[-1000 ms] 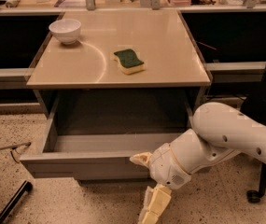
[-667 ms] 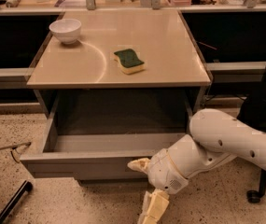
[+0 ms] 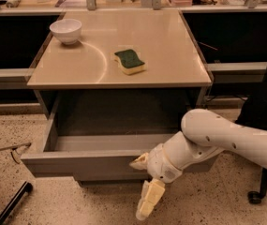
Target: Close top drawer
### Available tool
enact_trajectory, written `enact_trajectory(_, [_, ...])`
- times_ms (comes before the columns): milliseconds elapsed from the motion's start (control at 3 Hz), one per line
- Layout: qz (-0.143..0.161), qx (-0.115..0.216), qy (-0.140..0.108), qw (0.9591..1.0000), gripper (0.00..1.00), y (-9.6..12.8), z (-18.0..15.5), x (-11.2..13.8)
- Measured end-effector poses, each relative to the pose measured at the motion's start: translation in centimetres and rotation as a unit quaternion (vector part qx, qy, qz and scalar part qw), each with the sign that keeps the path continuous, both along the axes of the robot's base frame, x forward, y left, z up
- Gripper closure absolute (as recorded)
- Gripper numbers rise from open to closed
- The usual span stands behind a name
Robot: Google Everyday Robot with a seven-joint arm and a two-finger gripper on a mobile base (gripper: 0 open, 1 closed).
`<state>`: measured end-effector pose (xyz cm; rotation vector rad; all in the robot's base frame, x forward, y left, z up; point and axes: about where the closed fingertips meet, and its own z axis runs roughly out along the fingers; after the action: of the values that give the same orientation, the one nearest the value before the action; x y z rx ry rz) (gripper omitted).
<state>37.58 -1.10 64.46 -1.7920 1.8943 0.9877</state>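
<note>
The top drawer (image 3: 84, 165) is a wide grey metal drawer under a beige cabinet top, pulled far out, and its inside looks empty. Its plain front faces the floor side. My gripper (image 3: 142, 185) is at the end of the white arm, in front of the right part of the drawer front. It is open: one cream finger (image 3: 139, 161) lies against the front's upper edge and the other (image 3: 150, 198) points down toward the floor. The lower drawers are hidden below the open one.
A white bowl (image 3: 66, 30) and a green-and-yellow sponge (image 3: 129, 61) sit on the cabinet top (image 3: 170, 55). A black chair base with a wheel (image 3: 255, 197) stands at the right. A dark bar (image 3: 11, 204) lies on the speckled floor at the lower left.
The white arm has shifted a little to the left, and the lower finger has swung slightly left. The drawer has not visibly moved.
</note>
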Motion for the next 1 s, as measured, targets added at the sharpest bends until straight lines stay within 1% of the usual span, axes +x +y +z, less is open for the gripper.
enact_trajectory(333, [-0.039, -0.045, -0.054, 0.9967, 0.0, -0.4, -0.7, 3.5])
enact_trajectory(667, [-0.052, -0.041, -0.091, 0.9937, 0.0, -0.2, -0.2, 5.7])
enact_trajectory(1000, [-0.052, -0.041, -0.091, 0.9937, 0.0, -0.2, -0.2, 5.7])
